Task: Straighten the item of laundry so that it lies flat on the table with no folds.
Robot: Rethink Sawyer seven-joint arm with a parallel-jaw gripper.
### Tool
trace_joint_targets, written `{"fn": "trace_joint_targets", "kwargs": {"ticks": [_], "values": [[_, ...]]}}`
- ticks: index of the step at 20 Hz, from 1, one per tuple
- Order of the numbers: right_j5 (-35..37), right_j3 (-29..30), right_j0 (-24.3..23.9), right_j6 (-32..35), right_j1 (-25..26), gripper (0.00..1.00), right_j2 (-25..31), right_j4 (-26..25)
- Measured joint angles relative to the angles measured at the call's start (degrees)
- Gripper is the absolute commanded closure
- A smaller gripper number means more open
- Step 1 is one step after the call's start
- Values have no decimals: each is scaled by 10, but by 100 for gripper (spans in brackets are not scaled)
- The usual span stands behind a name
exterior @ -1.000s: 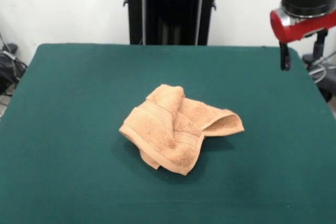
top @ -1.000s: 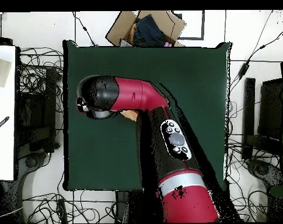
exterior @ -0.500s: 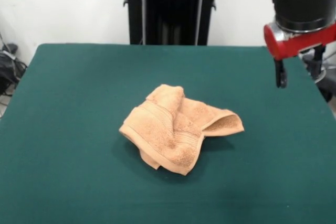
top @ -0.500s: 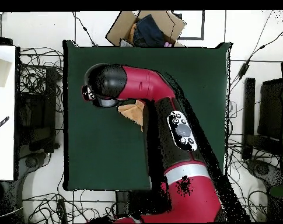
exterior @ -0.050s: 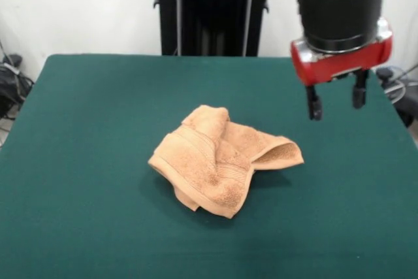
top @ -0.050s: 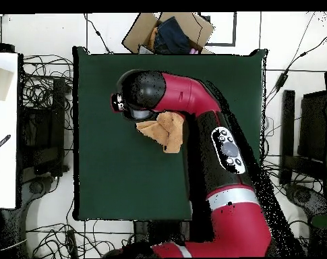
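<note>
Towel first, in the front view: the peach-orange cloth sits crumpled near the middle of the green desk, bunched into a heap with one corner folded over into an open loop toward the picture's right and a hemmed band showing along the near-left edge. It has not shifted over the last second. What has changed is the arm: a second ago its black wrist, red collar and dark fingers showed at the picture's right edge, and now the whole wrist has swung inward. The jaws hang above the desk, up and to the right of the heap, spread apart with nothing between them and not touching the cloth. I judge this an approach, lining up on the looped corner; the straightening itself has not begun, since every fold remains.

In the overhead view the red arm reaches from the bottom across the desk, and its black wrist covers the edge of the towel, of which only an orange patch shows beside it. The wrist has travelled in from the desk's side toward the middle.

No brand, label or readable writing appears in either view.
</note>
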Motion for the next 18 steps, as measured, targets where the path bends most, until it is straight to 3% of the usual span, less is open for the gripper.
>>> {"fn": "trace_joint_targets", "kwargs": {"ticks": [18], "values": [[0, 23, -19, 0, -19, 0, 0, -22]]}}
